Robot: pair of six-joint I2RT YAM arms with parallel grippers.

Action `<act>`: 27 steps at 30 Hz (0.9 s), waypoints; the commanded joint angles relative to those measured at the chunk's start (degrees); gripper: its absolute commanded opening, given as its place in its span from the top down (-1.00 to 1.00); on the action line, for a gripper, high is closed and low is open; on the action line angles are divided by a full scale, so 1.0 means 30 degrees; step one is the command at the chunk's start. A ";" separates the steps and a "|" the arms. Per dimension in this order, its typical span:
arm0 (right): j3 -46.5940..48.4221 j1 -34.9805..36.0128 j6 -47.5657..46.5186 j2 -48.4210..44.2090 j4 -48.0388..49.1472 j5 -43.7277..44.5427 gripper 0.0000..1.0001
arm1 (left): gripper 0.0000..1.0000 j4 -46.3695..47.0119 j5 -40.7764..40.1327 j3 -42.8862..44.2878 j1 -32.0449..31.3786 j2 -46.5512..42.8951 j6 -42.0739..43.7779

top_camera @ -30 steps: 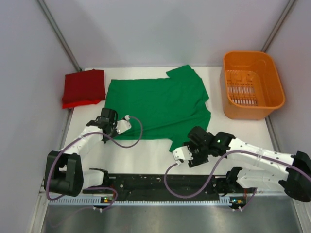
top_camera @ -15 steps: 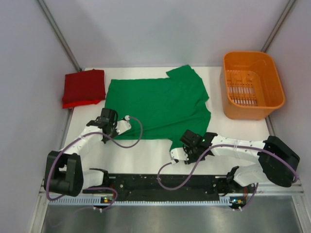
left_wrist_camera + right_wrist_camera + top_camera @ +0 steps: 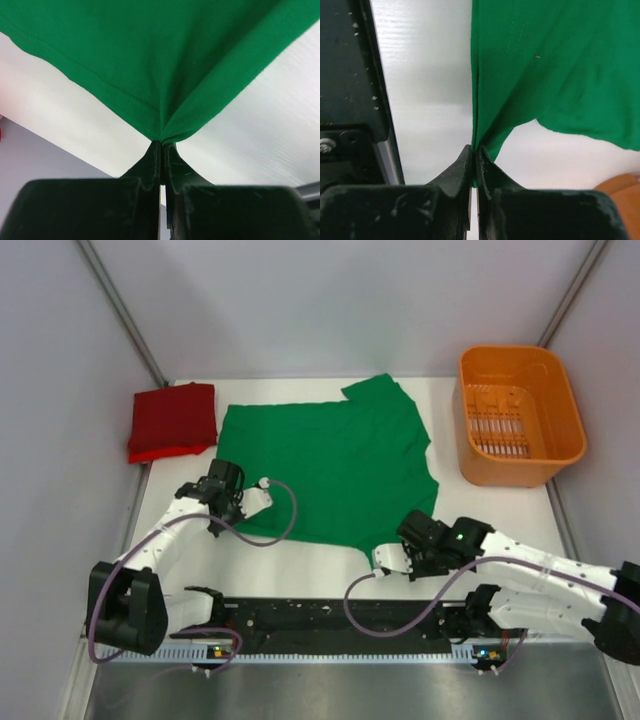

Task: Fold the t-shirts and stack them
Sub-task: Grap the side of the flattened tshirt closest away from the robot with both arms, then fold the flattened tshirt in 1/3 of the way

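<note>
The green t-shirt (image 3: 335, 465) lies spread across the middle of the white table. My left gripper (image 3: 243, 512) is shut on its near left hem corner (image 3: 162, 135), the cloth pulled into a peak above the tips. Pinching the near sleeve, my right gripper (image 3: 385, 552) is shut as well, and the fabric rises from between the fingers. The dark red t-shirt (image 3: 172, 420) rests folded at the far left corner, away from both grippers.
An orange plastic basket (image 3: 520, 455) stands at the far right of the table. Grey walls close in on the left, back and right. The black base rail (image 3: 330, 620) runs along the near edge, close behind my right gripper.
My right gripper closed on the shirt's near sleeve and shifted slightly right and toward the near edge. The left gripper kept its grip and barely moved.
</note>
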 commanded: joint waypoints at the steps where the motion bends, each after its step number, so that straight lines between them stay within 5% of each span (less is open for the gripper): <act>1: 0.2472 0.0211 0.0727 -0.2924 -0.4594 -0.0776 1.00 | 1.00 -0.3292 0.0816 0.0752 -0.0829 -0.1116 -0.0742; 6: 0.3912 -0.0196 -0.0177 -0.3779 -0.5160 -0.0074 1.00 | 1.00 -0.3939 0.1606 0.1598 -0.0859 -0.1264 -0.1356; 9: 0.4233 -0.3905 -0.2428 -0.2817 -0.2326 -0.0273 1.00 | 1.00 -0.3678 0.1929 0.3003 -0.0830 -0.0914 -0.1796; 11: 0.4672 -0.6225 -0.3778 -0.1588 0.0222 -0.0513 1.00 | 1.00 -0.2745 0.1435 0.3679 -0.0829 -0.0475 -0.2117; 19: 0.8216 -0.9571 -0.7062 0.5793 0.8575 0.0745 1.00 | 1.00 0.0715 -0.1701 0.5554 -0.0683 0.3476 -0.3260; 27: 1.0971 -1.1008 -0.9700 1.0104 1.1453 0.0925 1.00 | 1.00 0.2826 -0.3957 0.8163 -0.0449 0.7610 -0.4141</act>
